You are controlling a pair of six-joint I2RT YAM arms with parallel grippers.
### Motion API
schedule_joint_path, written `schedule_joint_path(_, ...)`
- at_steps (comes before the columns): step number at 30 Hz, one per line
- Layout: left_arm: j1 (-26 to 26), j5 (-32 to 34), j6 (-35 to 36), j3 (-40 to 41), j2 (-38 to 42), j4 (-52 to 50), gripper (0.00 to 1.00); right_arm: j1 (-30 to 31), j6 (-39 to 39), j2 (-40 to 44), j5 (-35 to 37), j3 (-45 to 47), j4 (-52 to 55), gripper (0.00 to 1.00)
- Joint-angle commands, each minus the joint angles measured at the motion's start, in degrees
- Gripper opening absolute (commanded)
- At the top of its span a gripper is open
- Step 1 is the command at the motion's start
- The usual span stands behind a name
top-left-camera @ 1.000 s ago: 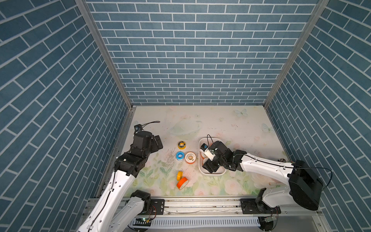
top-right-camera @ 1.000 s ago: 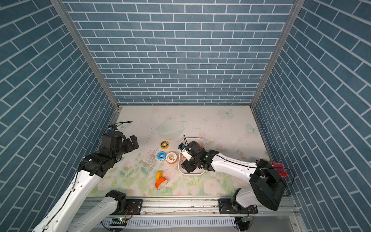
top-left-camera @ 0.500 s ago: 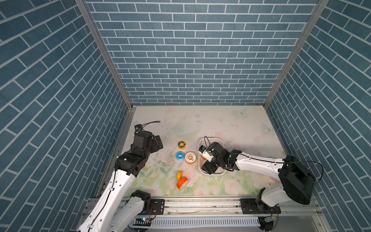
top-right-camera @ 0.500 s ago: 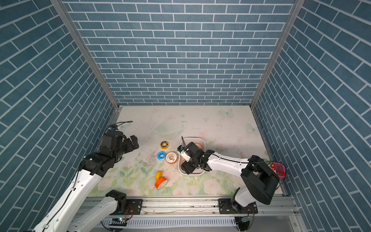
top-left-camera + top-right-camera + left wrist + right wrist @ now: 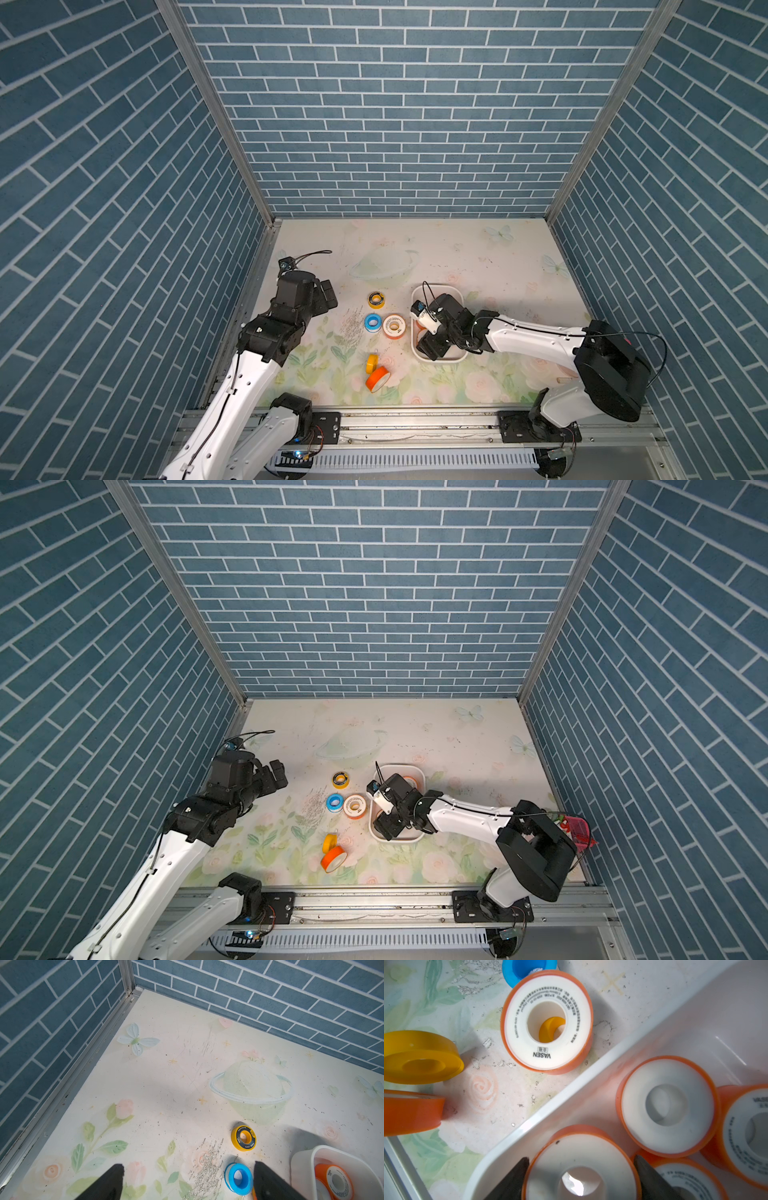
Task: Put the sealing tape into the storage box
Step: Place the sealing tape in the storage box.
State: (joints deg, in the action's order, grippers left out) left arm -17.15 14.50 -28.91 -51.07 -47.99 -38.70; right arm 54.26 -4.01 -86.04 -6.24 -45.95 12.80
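The white storage box (image 5: pixel 436 286) (image 5: pixel 401 766) (image 5: pixel 550 1113) holds several orange sealing tape spools, one of them an orange spool (image 5: pixel 667 1105) lying flat. My right gripper (image 5: pixel 580 1159) (image 5: pixel 432 345) (image 5: pixel 388 827) reaches into its near end, its fingers open on both sides of another orange spool (image 5: pixel 550 1167). Loose on the table lie a black-faced yellow spool (image 5: pixel 376 299) (image 5: pixel 243 1137), a blue spool (image 5: pixel 373 322) (image 5: pixel 238 1178) and a white-faced orange spool (image 5: pixel 394 326) (image 5: pixel 547 1022). My left gripper (image 5: pixel 188 1164) (image 5: pixel 326 293) hovers open and empty to their left.
Nearer the front, a yellow spool (image 5: pixel 371 363) (image 5: pixel 419 1057) stands on edge beside an orange spool (image 5: pixel 377 378) (image 5: pixel 411 1111). Blue brick walls close in three sides. The mounting rail (image 5: pixel 415 424) runs along the front edge.
My right gripper has lowered slightly into the box. The left arm has stayed still.
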Motion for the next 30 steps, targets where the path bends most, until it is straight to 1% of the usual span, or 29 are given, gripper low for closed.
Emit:
schedule_joint_path(1, 0.37, 0.20, 0.09, 0.70, 0.04, 0.29, 1.00, 0.18, 0.60, 0.16, 1.05, 0.55, -0.58, 0.79)
schedule_joint_path(6, 0.37, 0.09, 0.09, 0.71, 0.05, 0.29, 1.00, 0.17, 0.24, 0.94, 1.58, 0.86, -0.93, 0.83)
schedule_joint_path(11, 0.36, 0.09, 0.14, 0.76, -0.18, 0.29, 1.00, 0.15, 0.12, 2.02, 1.58, 0.82, -0.99, 0.84)
schedule_joint_path(13, 0.36, 0.08, 0.11, 0.72, -0.21, 0.29, 1.00, 0.15, 0.02, 3.07, 3.56, 0.97, -1.34, 0.83)
schedule_joint_path(16, 0.40, 0.03, 0.10, 0.71, -0.35, 0.29, 1.00, 0.21, -0.12, 5.07, 5.58, 1.26, -2.25, 0.76)
schedule_joint_path(18, 0.37, -0.20, 0.08, 0.84, -0.44, 0.42, 1.00, 0.06, -0.63, 7.42, 8.00, 2.17, -4.18, 0.74)
schedule_joint_path(24, 0.36, -2.39, 0.98, 0.88, -0.97, 1.06, 1.00, -1.31, -3.14, 18.24, 18.84, 8.59, -12.60, 0.75)
schedule_joint_path(27, 0.30, -5.96, 2.07, 0.84, -1.85, 1.60, 1.00, -3.16, -4.96, 23.99, 23.55, 12.51, -16.36, 0.76)
schedule_joint_path(30, 0.27, -10.14, 2.88, 0.12, -3.68, 2.06, 1.00, -5.17, -6.72, 28.92, 27.68, 16.97, -19.43, 0.80)
